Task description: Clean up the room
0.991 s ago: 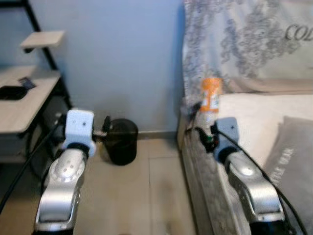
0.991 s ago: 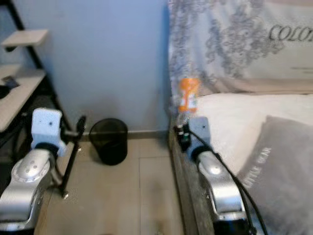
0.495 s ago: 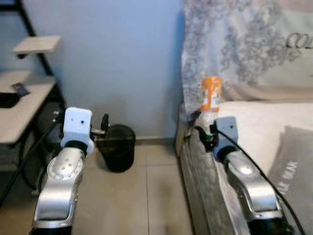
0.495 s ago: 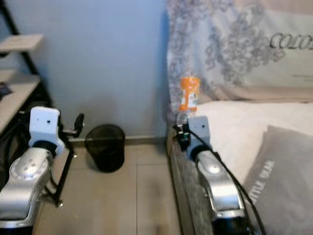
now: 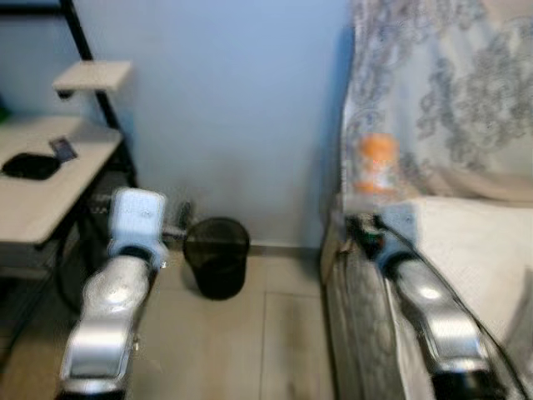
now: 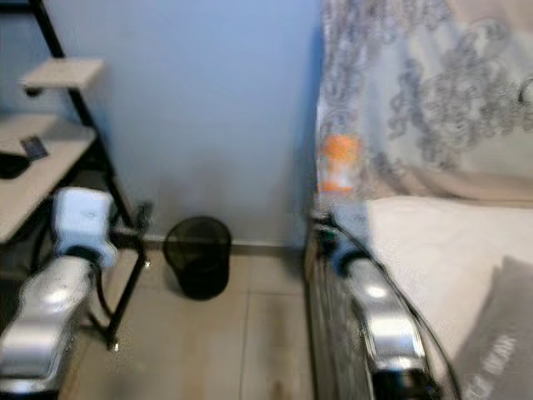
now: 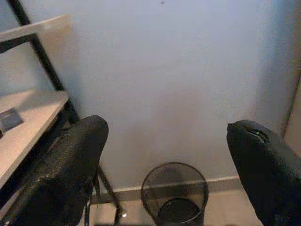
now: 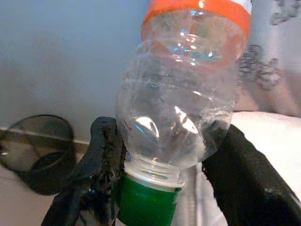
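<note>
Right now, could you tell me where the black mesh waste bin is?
The black mesh waste bin stands on the tiled floor against the blue wall, ahead of the robot between its arms, with the black-framed desk to its left and the bed to its right.

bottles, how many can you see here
1. The clear plastic bottle with an orange label and green cap is held by the right gripper, upside down, beside the bed. Others could be hidden out of view.

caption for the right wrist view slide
Right gripper holds a clear bottle cap-down, black bin beyond.
</note>
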Robot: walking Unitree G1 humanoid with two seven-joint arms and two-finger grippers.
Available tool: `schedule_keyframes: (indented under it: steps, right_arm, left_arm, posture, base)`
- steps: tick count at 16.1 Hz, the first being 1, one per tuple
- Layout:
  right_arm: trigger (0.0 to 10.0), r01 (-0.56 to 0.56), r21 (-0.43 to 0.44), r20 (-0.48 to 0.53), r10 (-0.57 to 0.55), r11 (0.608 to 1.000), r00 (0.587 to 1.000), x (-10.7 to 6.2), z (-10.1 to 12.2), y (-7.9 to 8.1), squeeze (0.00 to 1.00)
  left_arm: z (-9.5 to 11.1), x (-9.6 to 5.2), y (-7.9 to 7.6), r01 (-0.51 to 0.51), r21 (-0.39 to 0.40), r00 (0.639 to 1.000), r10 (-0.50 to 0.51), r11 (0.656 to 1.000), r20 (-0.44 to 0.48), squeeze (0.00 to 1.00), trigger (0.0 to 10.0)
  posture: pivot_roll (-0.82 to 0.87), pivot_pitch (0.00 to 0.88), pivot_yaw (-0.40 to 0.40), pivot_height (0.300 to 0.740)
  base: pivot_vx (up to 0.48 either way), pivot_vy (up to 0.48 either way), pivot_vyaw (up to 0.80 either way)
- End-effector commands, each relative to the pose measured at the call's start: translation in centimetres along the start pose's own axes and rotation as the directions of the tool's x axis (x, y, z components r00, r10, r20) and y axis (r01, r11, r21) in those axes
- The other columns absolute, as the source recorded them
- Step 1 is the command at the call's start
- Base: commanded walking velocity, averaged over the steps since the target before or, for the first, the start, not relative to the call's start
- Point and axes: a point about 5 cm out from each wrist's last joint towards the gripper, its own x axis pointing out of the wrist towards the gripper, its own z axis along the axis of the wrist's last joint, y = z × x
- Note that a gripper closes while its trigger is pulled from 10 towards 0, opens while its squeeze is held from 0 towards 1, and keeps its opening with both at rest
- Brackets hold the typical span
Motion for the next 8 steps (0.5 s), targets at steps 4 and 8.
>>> schedule_keyframes:
  steps: [4, 8]
  right_arm:
    - [10.0, -0.04, -0.008, 0.033, 0.04, 0.999, 0.999, 0.17, 0.73, 1.15, 0.0]
    - [10.0, -0.113, -0.064, 0.035, 0.116, 0.991, 0.993, 0.23, 0.75, 1.62, 0.0]
  left_arm:
    - [-0.12, -0.09, 0.79, -0.022, 0.017, 1.0, 0.022, 1.0, 0.001, 0.0, 10.0]
    - [-0.34, -0.16, 0.46, -0.008, 0.021, 1.0, 0.008, 1.0, -0.002, 0.0, 10.0]
  posture:
    - [0.13, 0.0, 0.0, 0.74]
    - [0.13, 0.0, -0.006, 0.74]
  base:
    - [0.34, 0.0, 0.0]
    - [0.34, 0.0, 0.31]
